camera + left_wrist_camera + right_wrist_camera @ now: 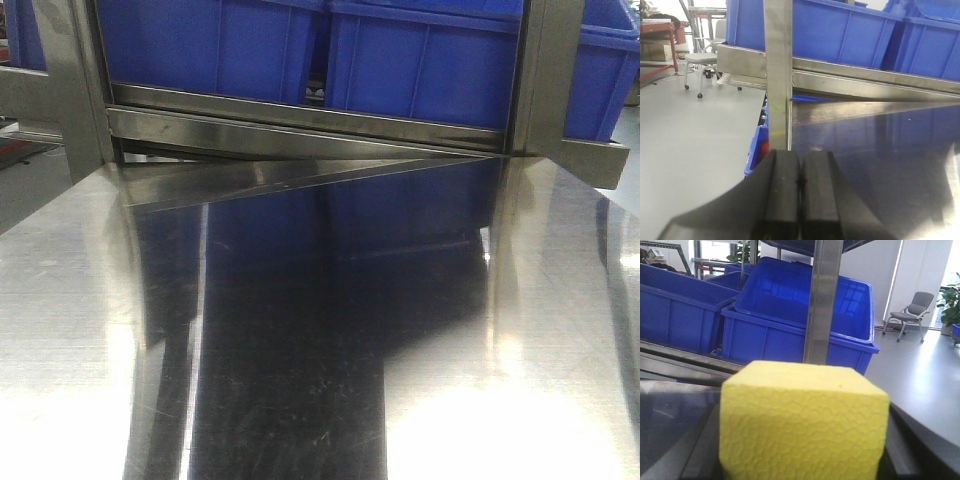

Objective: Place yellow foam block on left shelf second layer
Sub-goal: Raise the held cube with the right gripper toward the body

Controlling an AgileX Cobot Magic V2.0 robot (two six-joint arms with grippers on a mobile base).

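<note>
The yellow foam block point(804, 422) fills the lower middle of the right wrist view. My right gripper point(805, 460) is shut on it, with a dark finger showing along each side of the block. It is held in front of a steel shelf upright point(822, 305) and a blue bin point(790, 335). My left gripper point(800, 170) is shut and empty, its two black pads pressed together, low over the steel table point(880, 160) near a shelf upright point(778, 75). Neither gripper nor the block shows in the front view.
Blue bins point(330, 55) stand on the steel shelf layer point(300, 125) behind the reflective table point(320, 350). More blue bins point(840, 30) line the shelf in the left wrist view. Another blue bin point(757, 150) sits below the table's left edge. Chairs stand on the grey floor.
</note>
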